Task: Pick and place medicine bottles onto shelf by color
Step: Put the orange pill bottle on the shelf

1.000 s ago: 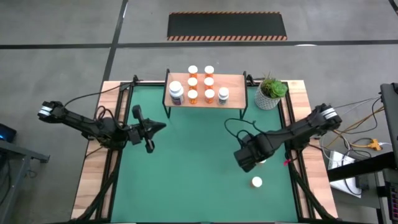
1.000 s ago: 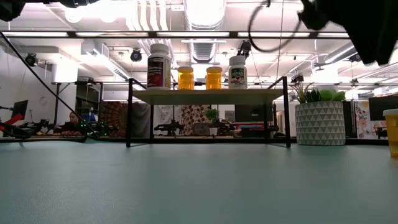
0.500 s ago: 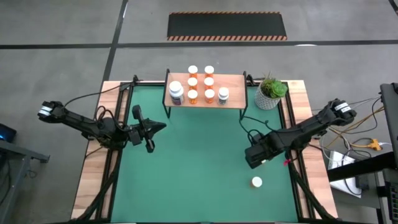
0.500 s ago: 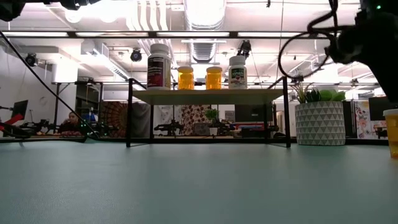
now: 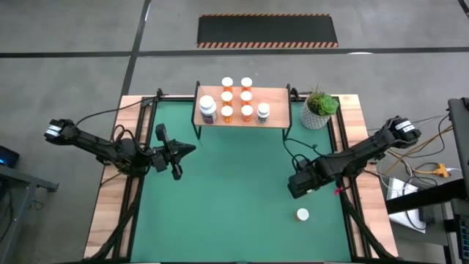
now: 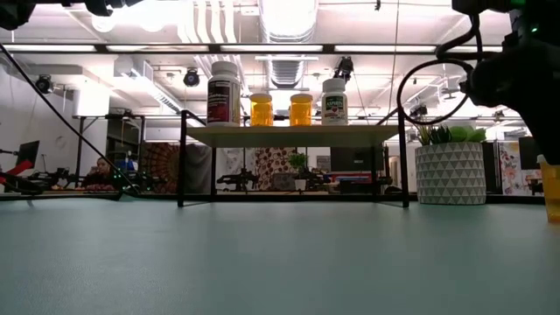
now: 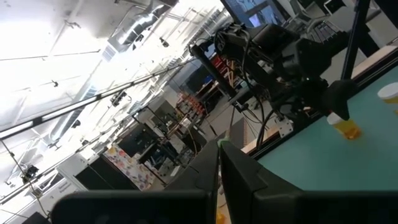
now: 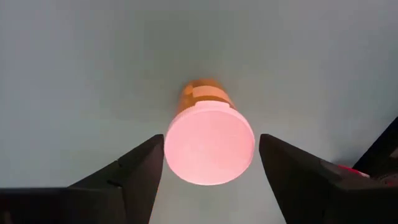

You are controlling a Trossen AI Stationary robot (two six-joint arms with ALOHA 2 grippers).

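Note:
An orange medicine bottle with a white cap (image 8: 209, 146) stands upright on the green mat at the right. My right gripper (image 5: 304, 185) points down over it, open, one finger (image 8: 146, 171) on each side close to the cap. A second white-capped bottle (image 5: 303, 214) stands nearer the front edge. The shelf (image 5: 275, 97) at the far edge carries several orange bottles (image 5: 237, 104), a larger white-and-dark one (image 5: 207, 108) and a small white one (image 5: 263, 111). My left gripper (image 5: 187, 151) hovers shut over the mat's left side.
A white pot with a green plant (image 5: 319, 110) stands right of the shelf at the far right corner. Wooden strips and black rails (image 5: 135, 183) run along the mat's left and right sides. The mat's middle (image 5: 234, 191) is bare.
My right gripper has come down over the orange bottle and shifted a little toward the table's right edge, so that its fingers now flank the cap. The bottles and the left arm have stayed where they were.

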